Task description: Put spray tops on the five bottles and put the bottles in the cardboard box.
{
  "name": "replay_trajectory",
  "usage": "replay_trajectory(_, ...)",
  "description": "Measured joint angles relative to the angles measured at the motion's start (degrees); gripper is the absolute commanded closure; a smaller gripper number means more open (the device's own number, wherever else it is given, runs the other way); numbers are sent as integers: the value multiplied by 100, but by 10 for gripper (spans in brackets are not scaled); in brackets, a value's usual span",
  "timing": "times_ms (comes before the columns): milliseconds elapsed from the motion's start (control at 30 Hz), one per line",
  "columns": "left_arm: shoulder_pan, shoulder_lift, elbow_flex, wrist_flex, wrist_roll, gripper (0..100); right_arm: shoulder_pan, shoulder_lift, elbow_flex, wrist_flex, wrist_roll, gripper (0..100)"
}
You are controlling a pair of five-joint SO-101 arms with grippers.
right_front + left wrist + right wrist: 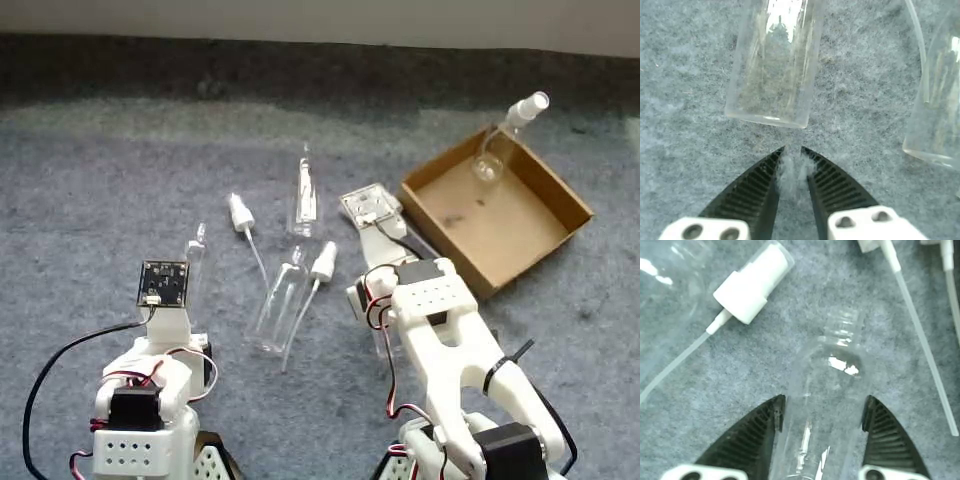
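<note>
R arm (430, 295): jaws part open, one on each side of a bare bottle (825, 370) lying on the table (100, 170), neck pointing away from the wrist. As far as we can tell it's not clamped yet. L arm (150, 400): jaws all but closed on nothing, tips just short of the base of a 2nd bottle (771, 65). A capped bottle (497, 150) leans in the box (560, 195), head over the rim. A spray top (752, 285) lies near the bare bottle's shoulder, tube trailing away.

Most of the job looks undone. Risks as we judge them:
- The bare bottle is round and slick. If the jaws close off-centre, it could roll or squirt fwd out of the grip.
- Too hard a squeeze may flex the thin wall and skew the neck.
- Lifting could snag the nearby tube and drag the top off.
- If L arm advances w/ jaws this narrow, it just shoves the 2nd bottle away.
- A bump to the box might tip the leaning bottle out.
</note>
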Motion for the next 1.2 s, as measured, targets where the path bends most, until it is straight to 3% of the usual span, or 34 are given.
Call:
replay_trajectory(233, 0, 0, 0, 0, 0, 995, 9, 9, 9, 0, 0, 690)
replay_trajectory(667, 0, 0, 0, 0, 0, 995, 9, -114, 9, 62, 0, 685)
replay_trajectory(1200, 0, 0, 0, 0, 0, 995, 35, -3015, 1073, 475, 0, 686)
